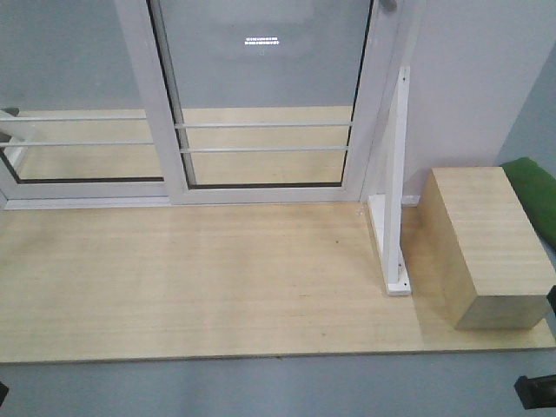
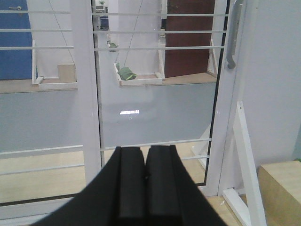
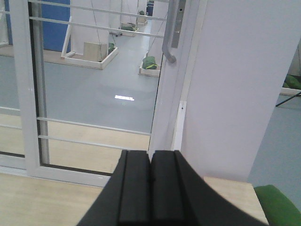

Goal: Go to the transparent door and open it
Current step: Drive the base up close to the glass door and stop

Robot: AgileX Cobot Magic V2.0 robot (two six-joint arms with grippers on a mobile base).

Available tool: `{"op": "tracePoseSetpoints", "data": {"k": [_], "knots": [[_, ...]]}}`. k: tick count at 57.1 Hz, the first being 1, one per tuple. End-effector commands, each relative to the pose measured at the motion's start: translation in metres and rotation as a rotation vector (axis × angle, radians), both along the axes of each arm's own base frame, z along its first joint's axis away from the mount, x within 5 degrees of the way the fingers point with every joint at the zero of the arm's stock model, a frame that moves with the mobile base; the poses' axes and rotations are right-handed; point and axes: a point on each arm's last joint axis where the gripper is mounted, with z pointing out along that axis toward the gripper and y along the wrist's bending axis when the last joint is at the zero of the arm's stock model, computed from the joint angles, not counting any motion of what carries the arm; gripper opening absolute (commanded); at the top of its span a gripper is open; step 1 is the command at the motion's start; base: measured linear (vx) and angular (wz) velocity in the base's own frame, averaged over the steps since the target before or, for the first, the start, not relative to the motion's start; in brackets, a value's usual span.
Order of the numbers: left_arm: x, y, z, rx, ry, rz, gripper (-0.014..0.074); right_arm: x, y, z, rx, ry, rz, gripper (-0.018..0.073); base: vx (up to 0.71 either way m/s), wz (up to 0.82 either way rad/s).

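Where transparent door [image 1: 265,87] ends, bracket [image 1: 399,174] stands.

Your front cam looks down on the pale wooden platform [image 1: 200,278]; wrist cams face level, sharing the white-framed glass sliding door [image 2: 155,94].

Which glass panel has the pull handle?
The right clear glass sliding panel in the white frame: a curved grey pull handle sits on its right edge. The left glass panel has none.

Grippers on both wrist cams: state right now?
Left gripper: closed, fingers pressed together, holding nothing.
Right gripper: closed, fingers pressed together, holding nothing.
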Motion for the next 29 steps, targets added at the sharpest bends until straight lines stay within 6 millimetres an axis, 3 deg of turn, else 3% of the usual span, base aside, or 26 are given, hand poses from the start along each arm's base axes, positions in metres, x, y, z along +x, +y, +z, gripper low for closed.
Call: {"op": "tracePoseSetpoints", "data": {"k": [1, 29], "knots": [[-0.0007, 0.0006, 0.0054, -0.022, -0.086, 0.004, -0.0003, -0.0002, -0.0010, 0.0070, -0.005, -0.097, -0.011, -0.0001, 0.50, -0.05], [-0.0007, 0.0006, 0.0054, -0.022, -0.086, 0.004, -0.0003, -0.0002, -0.0010, 0.0073, -0.005, -0.100, -0.012, -0.0001, 0.47, 0.02]]}}
